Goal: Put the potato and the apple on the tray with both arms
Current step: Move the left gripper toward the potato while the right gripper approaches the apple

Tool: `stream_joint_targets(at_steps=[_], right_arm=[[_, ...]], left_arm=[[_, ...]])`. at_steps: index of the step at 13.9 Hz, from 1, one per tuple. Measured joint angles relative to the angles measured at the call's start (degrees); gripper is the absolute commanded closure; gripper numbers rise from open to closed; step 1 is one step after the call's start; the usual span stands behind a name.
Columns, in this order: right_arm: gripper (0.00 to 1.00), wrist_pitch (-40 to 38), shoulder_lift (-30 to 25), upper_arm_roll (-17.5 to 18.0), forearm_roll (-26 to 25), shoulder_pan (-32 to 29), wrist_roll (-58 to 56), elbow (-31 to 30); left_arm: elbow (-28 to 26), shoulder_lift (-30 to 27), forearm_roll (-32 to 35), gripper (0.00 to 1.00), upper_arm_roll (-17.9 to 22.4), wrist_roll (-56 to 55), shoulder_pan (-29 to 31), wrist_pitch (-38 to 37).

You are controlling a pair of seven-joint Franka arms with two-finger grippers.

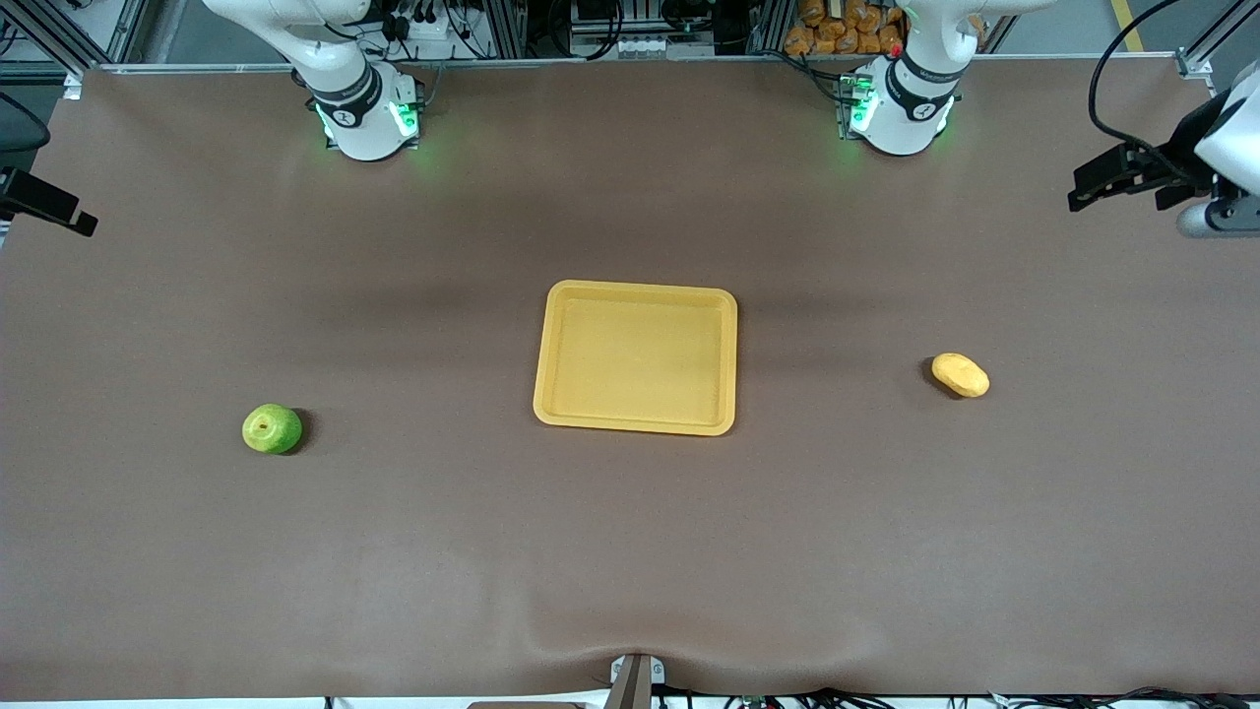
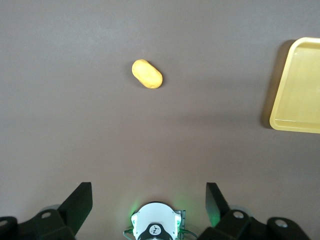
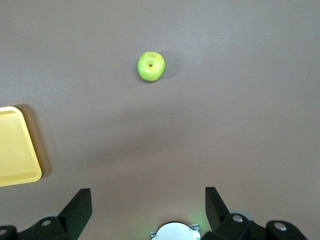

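Note:
The yellow-orange tray [image 1: 636,359] lies empty at the middle of the table. The green apple [image 1: 272,428] sits toward the right arm's end, nearer the front camera than the tray. The tan potato [image 1: 960,374] lies toward the left arm's end, beside the tray. My left gripper [image 1: 1122,179] hangs high over the left arm's end of the table, open and empty [image 2: 148,192]; its wrist view shows the potato [image 2: 147,74] and a tray edge [image 2: 300,90]. My right gripper [image 1: 44,202] hangs high over the right arm's end, open and empty [image 3: 147,196]; its wrist view shows the apple [image 3: 151,66] and a tray corner [image 3: 15,150].
The two green-lit arm bases [image 1: 366,118] [image 1: 901,113] stand along the table's back edge. A small camera mount [image 1: 635,679] sticks up at the front edge. Brown table surface surrounds the tray, apple and potato.

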Motion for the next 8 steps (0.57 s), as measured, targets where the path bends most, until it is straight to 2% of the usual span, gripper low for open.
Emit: stream_joint_targets(at_steps=[5, 8], right_arm=[[0.0, 0.0, 0.1, 0.0, 0.0, 0.0, 0.0, 0.0], [0.0, -0.1, 0.2, 0.1, 0.0, 0.0, 0.0, 0.0]], left_arm=[[-0.6, 3.2, 0.0, 0.0, 0.0, -0.2, 0.0, 1.1], [-3.9, 3.9, 0.0, 0.0, 0.0, -1.4, 0.0, 4.5]])
